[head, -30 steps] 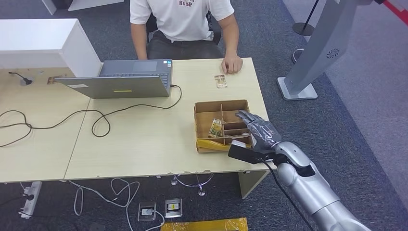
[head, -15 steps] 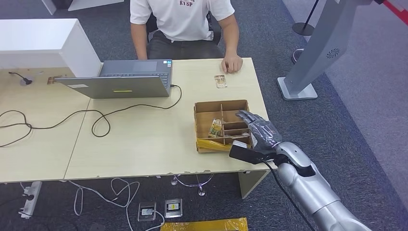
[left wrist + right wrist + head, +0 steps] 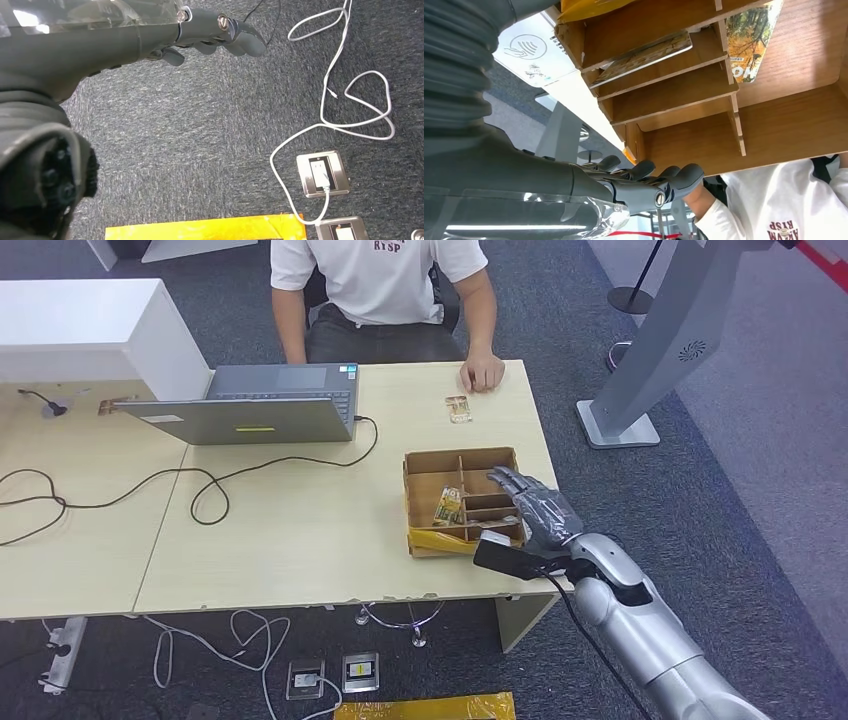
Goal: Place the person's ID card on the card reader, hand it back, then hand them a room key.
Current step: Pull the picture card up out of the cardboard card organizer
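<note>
I hover my empty, spread right hand over the wooden box; room key handover looks pending

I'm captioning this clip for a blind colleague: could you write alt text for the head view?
The robot's right hand, fingers spread and holding nothing, hovers over the right side of a divided cardboard box on a wooden desk. A person in a white shirt sits opposite, one hand beside a small card, with a laptop further left.
</note>
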